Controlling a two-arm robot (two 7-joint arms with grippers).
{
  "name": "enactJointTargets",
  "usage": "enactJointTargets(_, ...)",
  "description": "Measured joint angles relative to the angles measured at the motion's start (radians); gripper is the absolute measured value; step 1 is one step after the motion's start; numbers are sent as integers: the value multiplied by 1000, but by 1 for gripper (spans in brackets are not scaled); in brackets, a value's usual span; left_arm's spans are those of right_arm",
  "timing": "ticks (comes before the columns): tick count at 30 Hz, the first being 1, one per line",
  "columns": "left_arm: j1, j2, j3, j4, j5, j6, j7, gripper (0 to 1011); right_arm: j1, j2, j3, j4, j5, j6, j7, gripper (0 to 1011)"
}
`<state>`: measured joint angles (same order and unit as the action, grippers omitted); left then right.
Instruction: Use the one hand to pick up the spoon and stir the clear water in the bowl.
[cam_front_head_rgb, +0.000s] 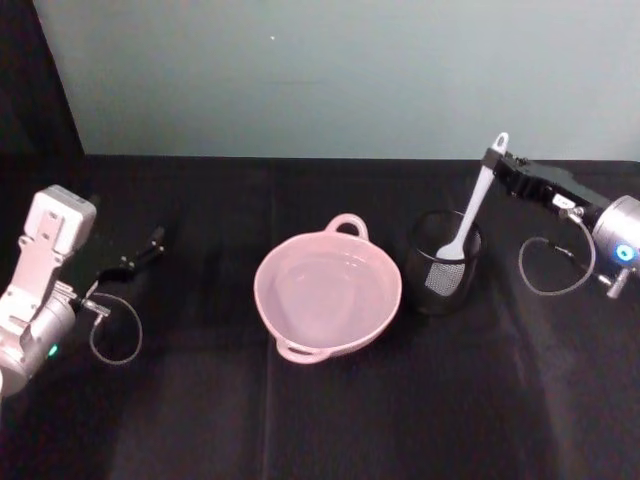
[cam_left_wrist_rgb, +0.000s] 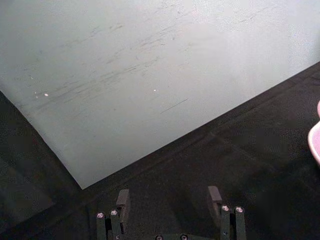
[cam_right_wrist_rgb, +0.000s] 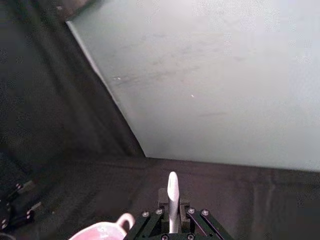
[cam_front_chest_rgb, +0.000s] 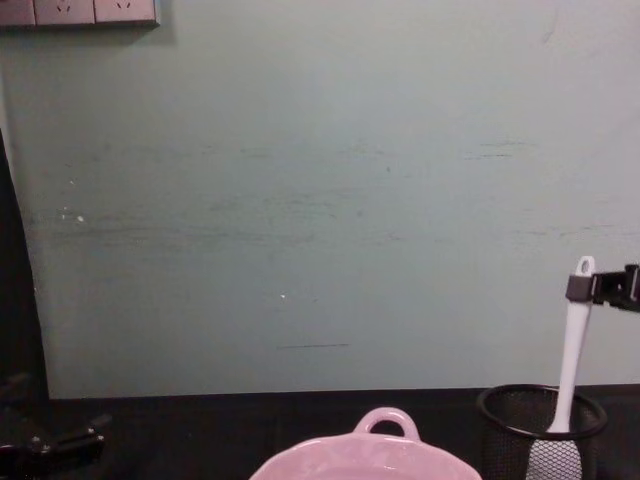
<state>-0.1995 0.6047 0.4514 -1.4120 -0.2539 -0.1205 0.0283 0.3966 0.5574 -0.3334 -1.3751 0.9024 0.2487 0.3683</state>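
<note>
Right, the desk (cam_front_head_rgb: 320, 420) is black cloth across the lower frame. Pink bowl (cam_front_head_rgb: 270, 262) sits centre of the head view, water (cam_front_head_rgb: 325, 295) in it barely glinting. Mesh cup (cam_front_head_rgb: 440, 290) is just right of the bowl. Spoon (cam_front_head_rgb: 478, 205) stands tilted in that cup, head down inside, handle up toward upper right. It's slim plastic: light, prob a bit flexy and slick, so I'd hold high on the handle, below the hole. Right gripper (cam_front_head_rgb: 497, 160) comes in from the right edge, wrist roughly level, jaws pinched on the handle just under the hole. Left gripper (cam_front_head_rgb: 152, 243) is parked at the left edge, jaws apart w/ nothing between.
</note>
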Motion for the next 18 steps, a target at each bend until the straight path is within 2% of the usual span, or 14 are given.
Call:
enactJointTargets(8,0,0,0,0,0,0,0,1011,1,43,-17,-104,-69,-34,-10,114)
enactJointTargets(11,0,0,0,0,0,0,0,1011,14,63,-20,-154,-112,-41,-18,114)
enactJointTargets(18,0,0,0,0,0,0,0,1011,48,85,-16,-222,-183,-41,-27,114)
